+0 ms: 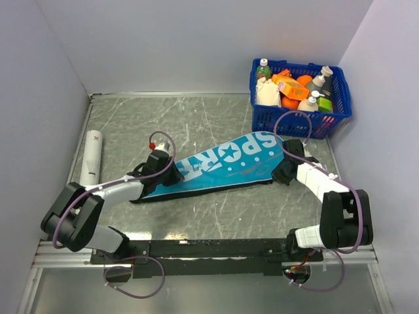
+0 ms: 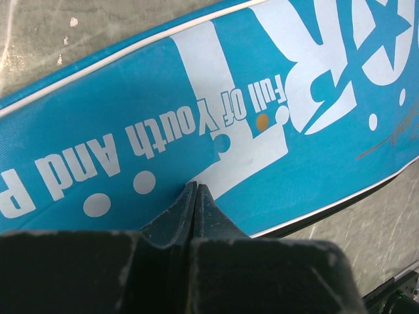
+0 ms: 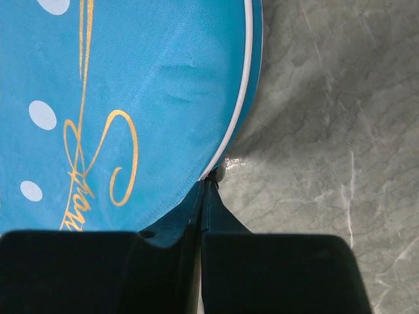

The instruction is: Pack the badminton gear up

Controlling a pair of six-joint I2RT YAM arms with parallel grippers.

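The blue racket bag (image 1: 222, 163) lettered SPORT is laid flat and slantwise across the middle of the tabletop (image 1: 216, 219). Its narrow handle end is turned toward the left arm and its broad head end toward the right. The left claw (image 1: 160, 163) is set on the narrow end with its jaws closed tight, and it is judged to be pinning the bag against sliding. The right claw (image 1: 285, 171) is placed at the rim of the head end, jaws likewise pressed together, probably to work the closure there. The white tube (image 1: 91, 157) with its red mark lies near the tabletop's left edge, well apart from the bag and not yet packed. No rackets or shuttlecocks are seen, and whether they are inside cannot be told.

Only the overall layout and the blue mesh basket (image 1: 298, 124) at the far right corner are given from above. In the left wrist view the closed tips are shown touching the printed face, with no fabric visibly caught. In the right wrist view the tips are shown meeting at the white piping (image 3: 243, 98), just beside a small shiny piece (image 3: 226, 165), perhaps a zip pull. Whether it is gripped cannot be told.
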